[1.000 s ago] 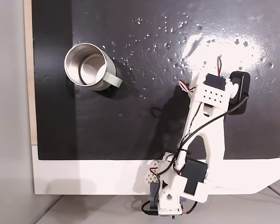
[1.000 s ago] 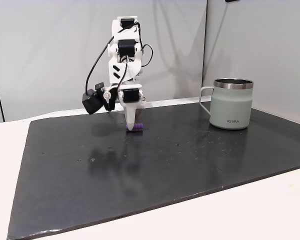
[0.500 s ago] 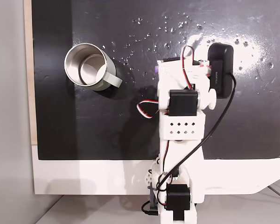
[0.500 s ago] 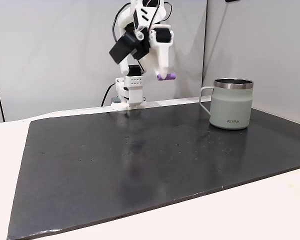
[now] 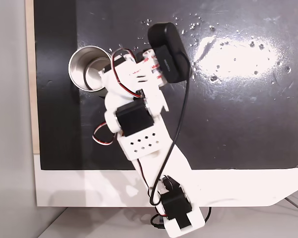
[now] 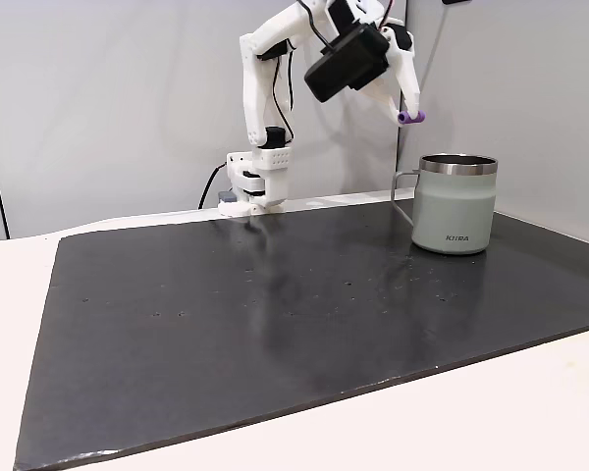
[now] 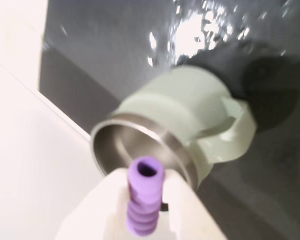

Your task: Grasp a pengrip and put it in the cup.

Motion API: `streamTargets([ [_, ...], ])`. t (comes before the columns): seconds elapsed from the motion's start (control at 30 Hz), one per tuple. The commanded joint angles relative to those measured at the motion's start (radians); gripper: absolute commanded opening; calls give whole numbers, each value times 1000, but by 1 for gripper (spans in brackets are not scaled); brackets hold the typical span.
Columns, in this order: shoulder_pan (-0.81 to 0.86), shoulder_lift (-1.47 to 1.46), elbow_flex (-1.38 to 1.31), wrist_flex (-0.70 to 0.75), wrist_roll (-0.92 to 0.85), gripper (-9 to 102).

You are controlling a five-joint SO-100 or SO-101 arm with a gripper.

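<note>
Black mat [image 6: 275,324] carries the cup [image 6: 455,204], upright near its far right corner in a fixed view. Gripper [image 6: 406,110] is raised above and just left of the rim, clenched on the pengrip [image 6: 410,117]. The wrist view shows pengrip [image 7: 144,197] ribbing and hollow end.

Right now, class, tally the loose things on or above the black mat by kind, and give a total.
Pengrip: 1, purple, held in the jaws above the cup.
Cup: 1, on the mat.
Total: 2

Glossy black mat [image 6: 275,324] on white table [image 6: 530,412], grey wall [image 6: 98,108] behind
</note>
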Motion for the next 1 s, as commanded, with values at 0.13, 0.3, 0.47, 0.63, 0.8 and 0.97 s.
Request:
streamTargets([
  [0.13,-87,-106,-140,-49,25,0],
  [0.3,-138,-192,-206,-49,49,0],
  [0.47,-176,-242,-229,-49,61,0],
  [0.63,-190,-256,-229,-49,89,12],
  [0.8,-192,-253,-229,-46,121,19],
  [0.97,-193,-253,-229,-35,117,19],
])
